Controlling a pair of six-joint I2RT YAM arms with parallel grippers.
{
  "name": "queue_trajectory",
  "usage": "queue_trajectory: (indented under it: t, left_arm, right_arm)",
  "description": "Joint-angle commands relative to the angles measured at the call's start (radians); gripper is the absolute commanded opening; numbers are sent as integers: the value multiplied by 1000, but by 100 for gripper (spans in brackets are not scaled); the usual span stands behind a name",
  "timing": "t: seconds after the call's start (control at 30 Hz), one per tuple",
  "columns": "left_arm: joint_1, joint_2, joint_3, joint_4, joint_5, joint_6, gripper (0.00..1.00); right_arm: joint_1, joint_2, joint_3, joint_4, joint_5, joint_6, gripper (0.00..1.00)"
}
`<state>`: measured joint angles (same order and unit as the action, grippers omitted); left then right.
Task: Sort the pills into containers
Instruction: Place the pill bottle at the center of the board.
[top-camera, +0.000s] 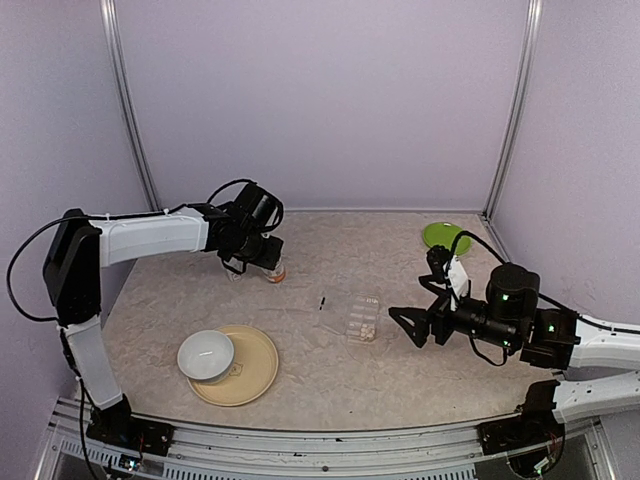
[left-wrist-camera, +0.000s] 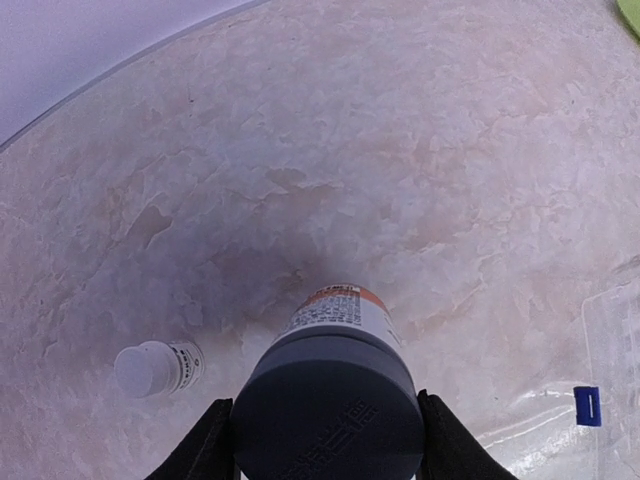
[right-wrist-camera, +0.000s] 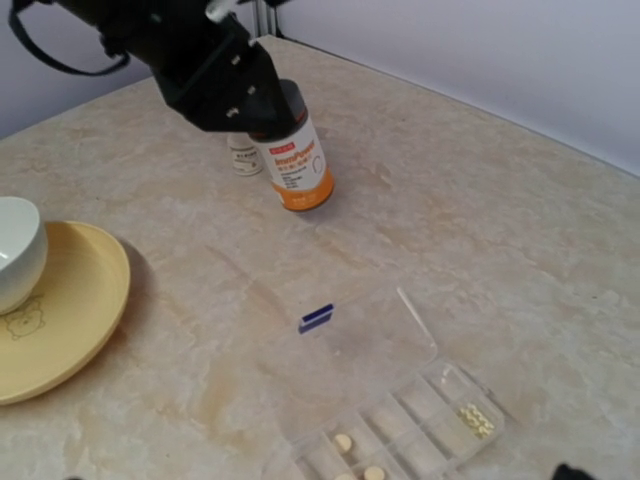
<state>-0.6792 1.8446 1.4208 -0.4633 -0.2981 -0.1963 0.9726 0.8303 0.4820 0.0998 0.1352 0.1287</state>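
The clear pill box (top-camera: 363, 316) lies at mid-table with its lid open flat and a blue tab (right-wrist-camera: 316, 318) on the lid. Pale pills (right-wrist-camera: 343, 442) sit in two near compartments, and a small yellowish cluster (right-wrist-camera: 477, 420) sits in an end one. My right gripper (top-camera: 402, 327) hangs open just right of the box, holding nothing. My left gripper (left-wrist-camera: 325, 440) is shut on the grey cap of the orange-labelled bottle (right-wrist-camera: 300, 160) at the back left. The bottle is upright with a slight tilt, its base at the table.
A tiny white bottle (left-wrist-camera: 155, 368) stands right beside the gripped bottle. A yellow plate (top-camera: 250, 370) with a white bowl (top-camera: 206, 355) on it sits front left. A green plate (top-camera: 445, 236) lies at the back right corner.
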Motion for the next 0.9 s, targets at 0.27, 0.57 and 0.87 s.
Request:
queue_trajectory:
  t: [0.27,0.57,0.87]
  left_arm:
    - [42,93,78,2,-105,31,9]
    - [46,100,79,2,-111,30,32]
    - [40,36,83,15,-61,22,70]
  right_arm:
    - [3,-5,-16,-8,5,14,100]
    - [2,35,-30,18,39,5,100]
    - [2,172,-16,49,136,-28,100]
